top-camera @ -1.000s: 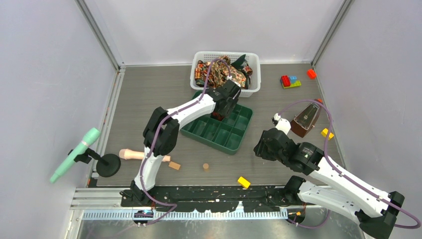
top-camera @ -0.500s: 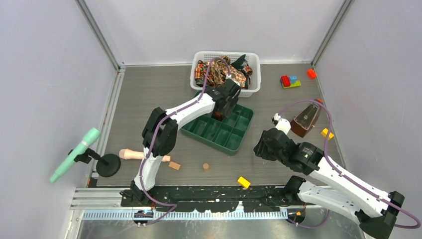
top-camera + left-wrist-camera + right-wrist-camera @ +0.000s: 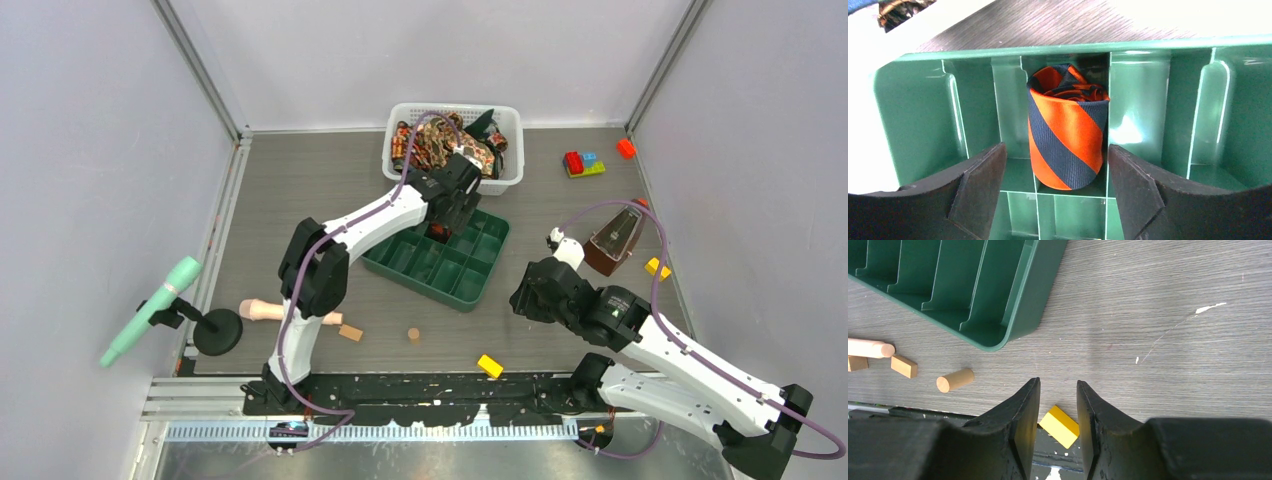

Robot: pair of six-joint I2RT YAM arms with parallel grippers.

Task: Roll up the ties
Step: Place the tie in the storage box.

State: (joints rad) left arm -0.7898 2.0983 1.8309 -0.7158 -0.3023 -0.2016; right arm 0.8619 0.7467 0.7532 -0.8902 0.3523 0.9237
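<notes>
**Far left.** A mint-green microphone-shaped prop on a black stand (image 3: 150, 310) sits at the edge of the grey bench (image 3: 300, 180). It plays no part in the work.

**Left arm.** The left fingers (image 3: 975, 192) hang over the dark green plastic compartment tray (image 3: 923, 105). They have spread over the last second and now stand apart on either side of the orange-and-navy diagonal-striped tie (image 3: 1065, 135). The tie stands rolled and upright in a compartment along the tray's far edge. One finger is clear of the fabric. The other is just beside it, and contact cannot be confirmed. The arm has also risen slightly.

Judgement: this tie is released, and the roll holds unsupported, though its top coil looks loose.

**Basket.** The white plastic mesh basket (image 3: 510, 120) stands just behind the tray. Brown-gold paisley ties (image 3: 440, 150) lie heaped in it, unrolled.

Judgement: most of the task is outstanding.

**Right arm.** The right fingers (image 3: 1018, 425) hang above bare bench near the tray's corner. They are slightly apart and hold nothing. A small yellow block (image 3: 1060, 425) lies below them. This arm shows no change.
</notes>
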